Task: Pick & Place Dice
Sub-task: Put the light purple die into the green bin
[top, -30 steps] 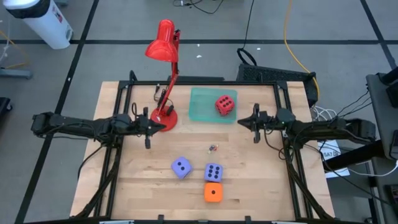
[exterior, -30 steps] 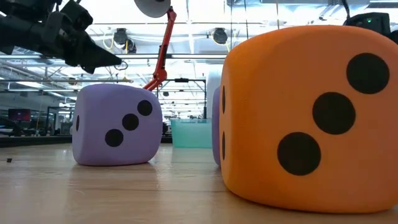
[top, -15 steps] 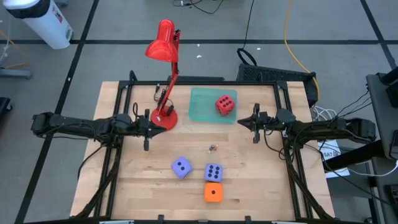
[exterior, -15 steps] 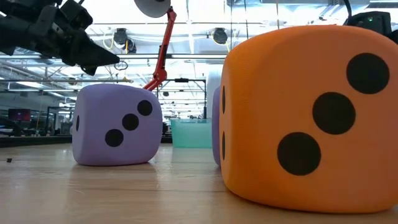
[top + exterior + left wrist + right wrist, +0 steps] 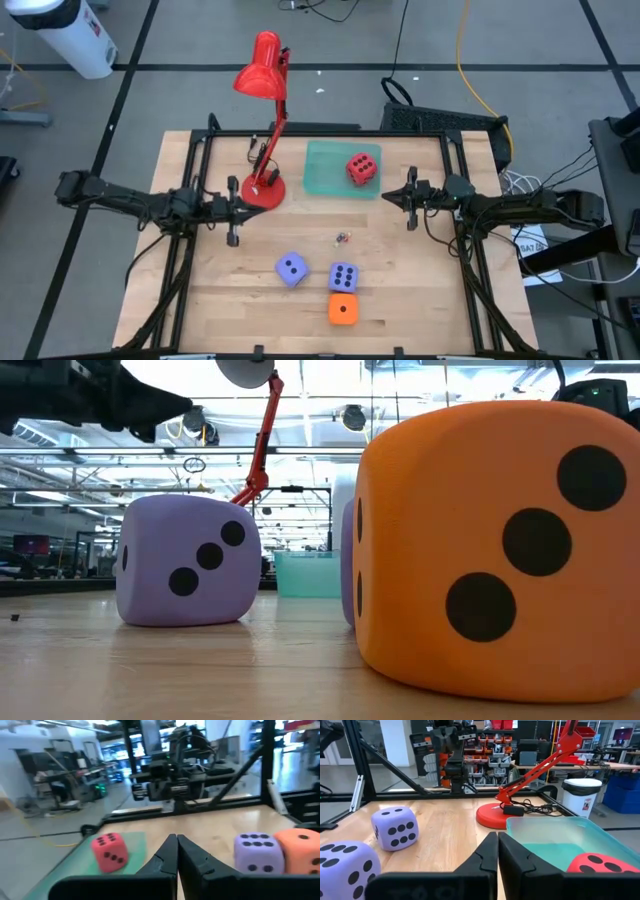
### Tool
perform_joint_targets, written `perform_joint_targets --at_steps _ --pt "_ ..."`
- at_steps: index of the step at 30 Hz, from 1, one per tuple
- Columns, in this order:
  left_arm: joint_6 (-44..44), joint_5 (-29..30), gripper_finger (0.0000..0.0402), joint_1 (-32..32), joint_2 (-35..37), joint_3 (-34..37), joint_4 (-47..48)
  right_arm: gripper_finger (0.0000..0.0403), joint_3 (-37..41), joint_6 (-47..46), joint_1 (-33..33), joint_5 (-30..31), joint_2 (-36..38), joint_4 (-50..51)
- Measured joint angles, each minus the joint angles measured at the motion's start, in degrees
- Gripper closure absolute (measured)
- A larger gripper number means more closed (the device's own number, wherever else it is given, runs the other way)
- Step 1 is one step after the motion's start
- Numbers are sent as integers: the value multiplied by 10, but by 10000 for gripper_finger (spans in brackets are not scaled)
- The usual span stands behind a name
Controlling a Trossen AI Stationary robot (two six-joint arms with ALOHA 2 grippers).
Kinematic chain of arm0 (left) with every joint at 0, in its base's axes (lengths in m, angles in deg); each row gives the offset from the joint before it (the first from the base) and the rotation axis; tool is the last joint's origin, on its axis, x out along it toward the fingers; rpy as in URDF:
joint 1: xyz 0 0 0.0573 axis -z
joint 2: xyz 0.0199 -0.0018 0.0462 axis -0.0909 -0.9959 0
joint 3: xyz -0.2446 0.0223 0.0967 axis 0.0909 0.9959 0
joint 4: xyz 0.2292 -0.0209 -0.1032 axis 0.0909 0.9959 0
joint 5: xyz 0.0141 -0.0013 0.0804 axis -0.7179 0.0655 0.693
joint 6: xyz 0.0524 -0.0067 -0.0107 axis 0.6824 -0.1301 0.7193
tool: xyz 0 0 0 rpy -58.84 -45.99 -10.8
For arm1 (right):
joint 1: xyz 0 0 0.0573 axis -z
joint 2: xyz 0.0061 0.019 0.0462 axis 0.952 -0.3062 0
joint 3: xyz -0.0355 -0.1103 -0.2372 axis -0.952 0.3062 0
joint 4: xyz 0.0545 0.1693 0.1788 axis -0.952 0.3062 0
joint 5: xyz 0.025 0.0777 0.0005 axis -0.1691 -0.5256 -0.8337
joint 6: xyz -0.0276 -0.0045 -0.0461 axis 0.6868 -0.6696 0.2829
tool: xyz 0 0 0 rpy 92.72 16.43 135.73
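Observation:
The red die sits in the teal tray at the table's far middle. Two lavender dice and the orange die rest on the wood near the near edge; the low view shows the orange die filling its right side and one lavender die beside it. My left gripper hovers shut just near-left of the lamp base; its fingertips meet. My right gripper hovers shut beside the tray's right end, with its fingertips together.
A red desk lamp stands on its round base, and its head reaches beyond the far edge. A small trinket lies mid-table. Black frame rails run along both table sides. Bare wood lies between the tray and the dice.
My left gripper has risen, staying shut. The dice, the tray and the right arm have kept still.

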Motion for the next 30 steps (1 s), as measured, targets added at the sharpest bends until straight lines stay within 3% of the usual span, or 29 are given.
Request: perform_joint_targets --at_steps 10,19,25,30 --pt "7 32 390 58 26 0 25 396 0 -30 0 -2 0 0" --pt "-61 33 397 60 10 0 29 402 0 -42 -6 -1 0 -22" --pt "-64 47 384 56 1 0 30 402 -28 -25 -70 3 -3 -14" --pt "-62 48 395 50 1 0 33 403 -80 22 -141 95 -5 73"
